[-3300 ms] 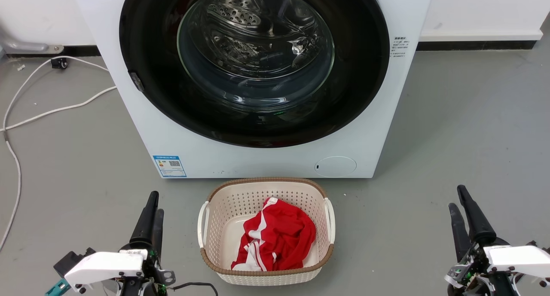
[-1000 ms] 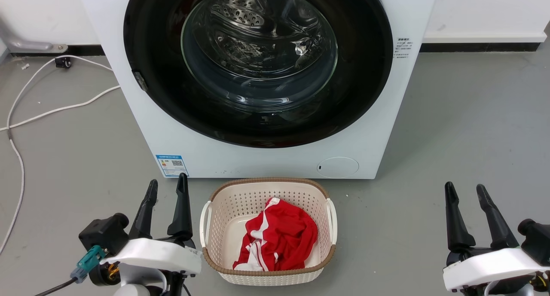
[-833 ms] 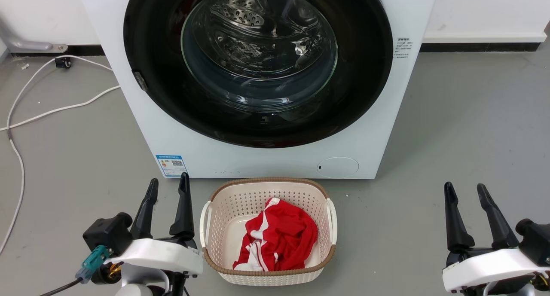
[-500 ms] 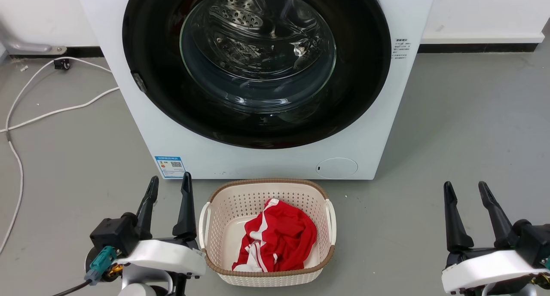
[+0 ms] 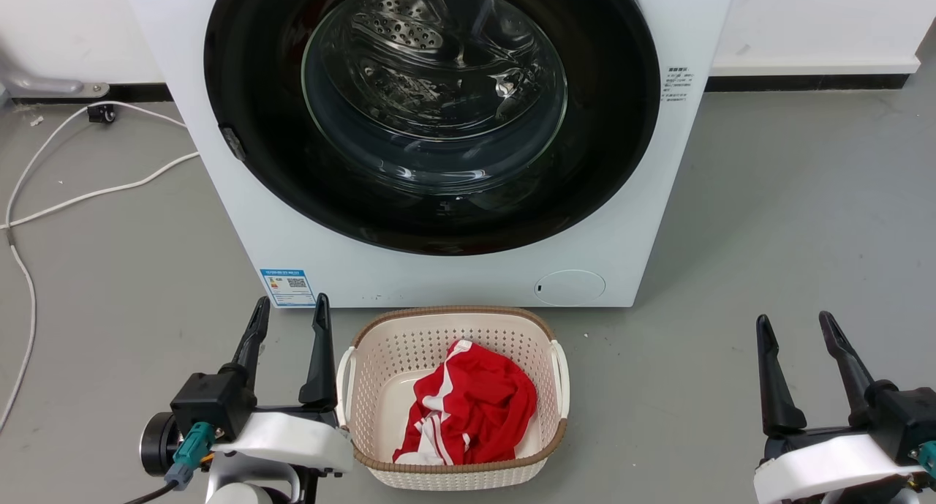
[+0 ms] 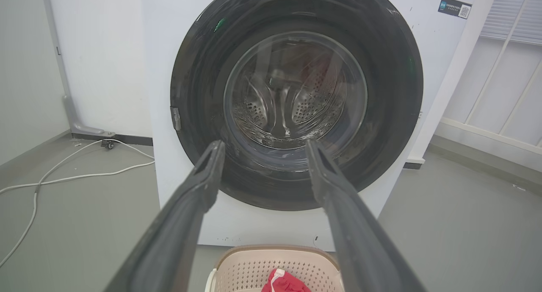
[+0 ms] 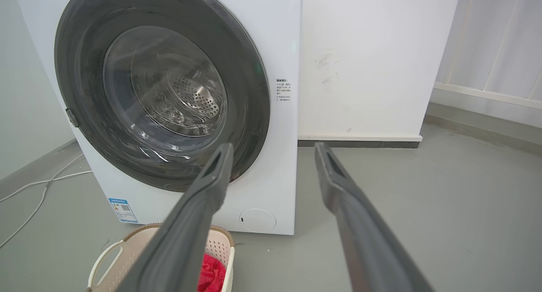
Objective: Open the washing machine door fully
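Jaws first: left jaws spread wide, nothing between the fingers (image 5: 319, 343). Right jaws likewise, wide apart and empty, fingers (image 5: 771, 387) pointing at the machine. Both pairs are held level at about door height, well short of the washing machine (image 5: 643, 219), one off each front corner.

Between them, a basket (image 5: 453, 310) sits just before the machine's bottom front edge w/ a red-and-white garment (image 5: 475, 409) inside. Left jaws' inner finger is well above the basket and clear of its handle; no contact.

Washing machine door (image 5: 435, 87) is shut, flush w/ the front panel. No contact made, so I'd call this the approach, pre-grasp.

Next move, my read: one arm has to reach for the door's rim, prob. at the small grey tab (image 5: 233, 143) on its left edge, get a finger behind it, then pull so the door swings out. Left jaws look nearer that side.

Views differ. Head view gives both pairs of jaws plus the whole basket. Left wrist view takes the door nearly head-on, drum paddles through the glass, and a QR sticker (image 6: 455, 8) at the machine's top right corner. Right wrist view sees it at an angle, w/ the round white flap (image 7: 257, 219) at the bottom right corner.
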Robot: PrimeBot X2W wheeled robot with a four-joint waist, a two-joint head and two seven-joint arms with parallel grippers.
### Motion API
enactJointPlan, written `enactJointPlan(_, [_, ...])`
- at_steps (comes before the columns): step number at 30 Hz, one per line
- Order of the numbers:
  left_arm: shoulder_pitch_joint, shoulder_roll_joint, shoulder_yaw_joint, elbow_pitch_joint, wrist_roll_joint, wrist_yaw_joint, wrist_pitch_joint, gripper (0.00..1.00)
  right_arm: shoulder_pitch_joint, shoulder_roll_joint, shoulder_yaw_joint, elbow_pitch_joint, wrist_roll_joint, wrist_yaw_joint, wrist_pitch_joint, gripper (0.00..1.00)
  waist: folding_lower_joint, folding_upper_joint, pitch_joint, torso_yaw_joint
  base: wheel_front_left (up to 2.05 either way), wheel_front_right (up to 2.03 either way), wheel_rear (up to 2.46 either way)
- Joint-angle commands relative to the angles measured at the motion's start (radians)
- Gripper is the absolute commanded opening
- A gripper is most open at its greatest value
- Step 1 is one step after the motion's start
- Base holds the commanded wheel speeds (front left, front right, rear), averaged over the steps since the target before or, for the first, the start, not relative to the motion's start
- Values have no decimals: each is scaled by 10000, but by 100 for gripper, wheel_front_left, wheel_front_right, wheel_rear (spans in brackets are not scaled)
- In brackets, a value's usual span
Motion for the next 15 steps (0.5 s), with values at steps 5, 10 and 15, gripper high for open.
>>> enactJointPlan(5, [13, 24, -20, -14, 490, 97, -147, 100, 152, 15, -49, -112, -426, -3, -91, 100, 0, 0, -7, -14, 0, 0, 0])
enactJointPlan(10, [5, 25, -53, 15, 839, 145, -240, 100, 155, 17, -45, -126, -721, -3, -131, 100, 0, 0, 2, -20, 0, 0, 0])
enactJointPlan(15, [-1, 25, -73, 32, 1176, 160, -325, 100, 189, 19, -36, -145, -1032, -3, -193, 100, 0, 0, -4, -20, 0, 0, 0])
